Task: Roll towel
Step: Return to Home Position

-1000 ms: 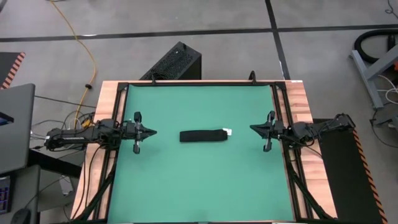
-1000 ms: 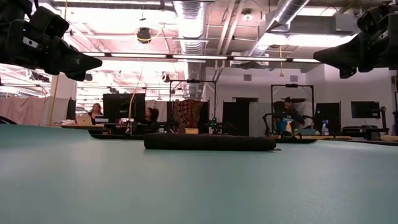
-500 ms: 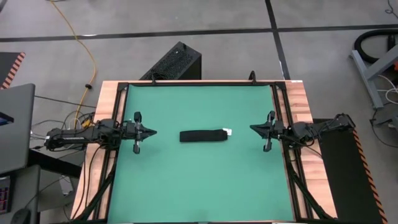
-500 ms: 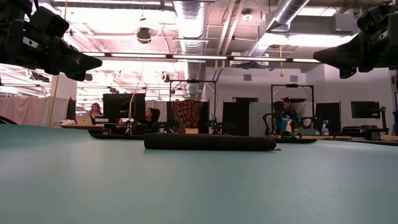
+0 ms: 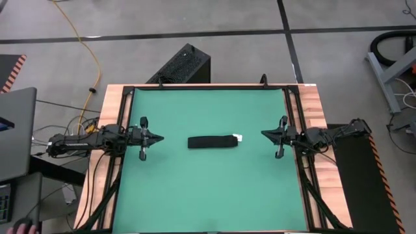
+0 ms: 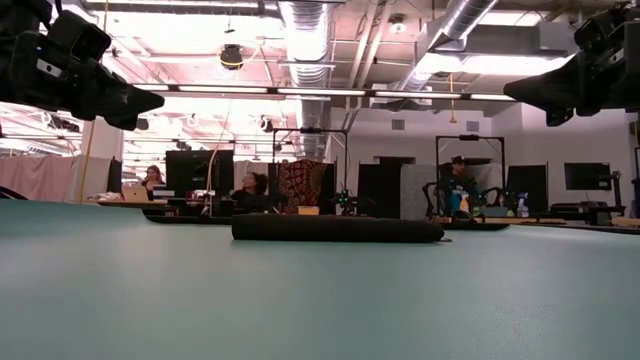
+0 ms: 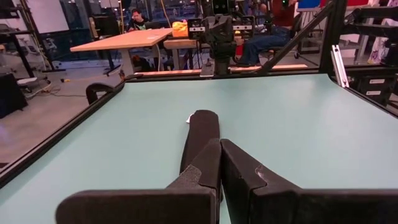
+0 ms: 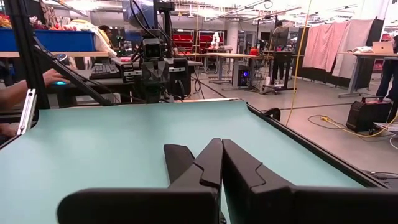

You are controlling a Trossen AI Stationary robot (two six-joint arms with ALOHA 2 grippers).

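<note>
Towel (image 5: pixel 212 142) lies rolled, 9-to-3 (tag (image 5: pixel 238 137) at 3), unmoved; left end effector (image 5: pixel 160 137) and right end effector (image 5: pixel 263 134) both pinched closed.

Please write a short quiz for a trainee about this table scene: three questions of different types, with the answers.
1. True or false: the towel lies rolled on the green mat, touched by neither gripper.
2. Multiple choice: the left gripper and right gripper are A) both shut, B) both open, C) one open.
3. Fill in: the towel's white tag is at the end nearer the ____ gripper.
Key: 1 true; 2 A; 3 right.
</note>
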